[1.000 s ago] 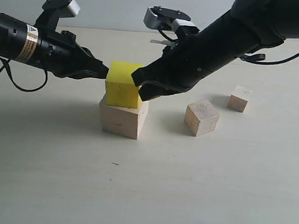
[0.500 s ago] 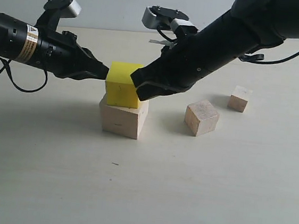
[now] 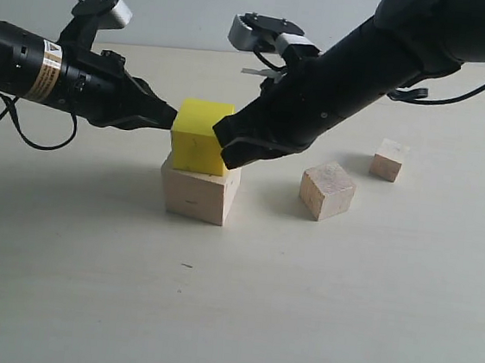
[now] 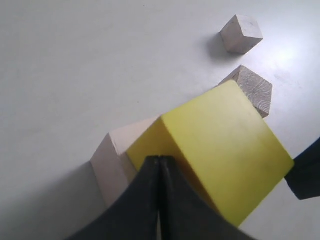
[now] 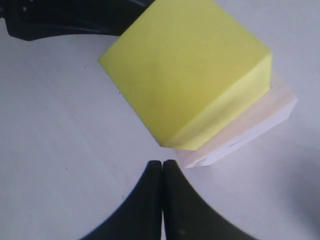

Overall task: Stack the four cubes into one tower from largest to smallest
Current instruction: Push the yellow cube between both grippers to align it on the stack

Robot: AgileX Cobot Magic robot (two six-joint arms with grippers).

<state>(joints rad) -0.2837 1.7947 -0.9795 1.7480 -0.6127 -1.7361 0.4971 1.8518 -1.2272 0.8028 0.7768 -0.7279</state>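
The yellow cube (image 3: 199, 135) rests a little askew on the large wood cube (image 3: 196, 194) at the table's middle left. My left gripper (image 3: 171, 120) is shut, its tip against the yellow cube's left side; its own view shows the closed tip (image 4: 160, 160) at the yellow cube (image 4: 220, 155). My right gripper (image 3: 225, 145) is shut too, at the yellow cube's right side; in the right wrist view its tip (image 5: 162, 164) stands just short of the cube's corner (image 5: 190, 65). The medium wood cube (image 3: 326, 190) and the small wood cube (image 3: 389, 160) lie to the right.
The pale table (image 3: 298, 309) spreads wide in front of the stack. A black cable (image 3: 21, 137) hangs from the left arm at the left edge. A wall rises behind the table.
The right gripper has shifted slightly at the yellow cube's right side. The yellow cube has turned slightly on the large wood cube. The left gripper and the other cubes stay as they were.
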